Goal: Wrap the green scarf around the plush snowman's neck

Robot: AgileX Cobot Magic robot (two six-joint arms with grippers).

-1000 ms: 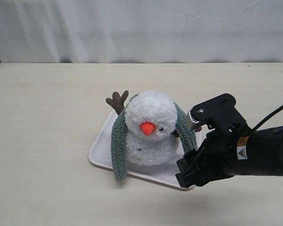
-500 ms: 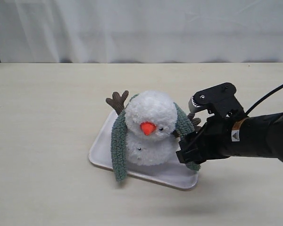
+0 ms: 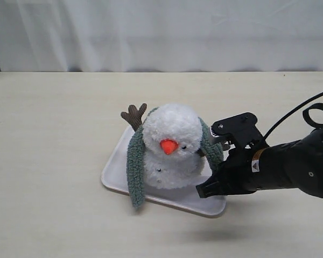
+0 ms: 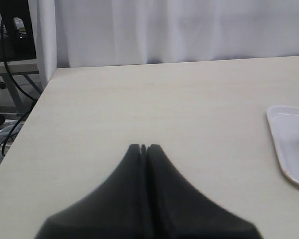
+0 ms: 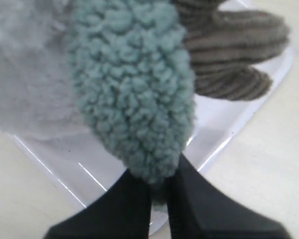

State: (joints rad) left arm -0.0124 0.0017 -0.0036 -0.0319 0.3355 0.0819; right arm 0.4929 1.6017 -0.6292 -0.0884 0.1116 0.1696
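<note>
The plush snowman (image 3: 171,141) sits on a white tray (image 3: 114,171) mid-table. The green scarf (image 3: 134,169) is draped behind its head, with one end hanging at its eight o'clock. The right gripper (image 5: 159,183) is pinched on just the tip of the other end, at four o'clock. So thin a bite could slip under tension, or the tug could topple the light toy. The left gripper (image 4: 143,148) is clenched on nothing, well apart.

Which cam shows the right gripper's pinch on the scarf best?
Right wrist view: one end of the green scarf fills the frame, nipped by the right gripper. Exterior view shows it draped over the plush snowman, but the gripper body hides the pinch. Left wrist view shows none of it.
</note>
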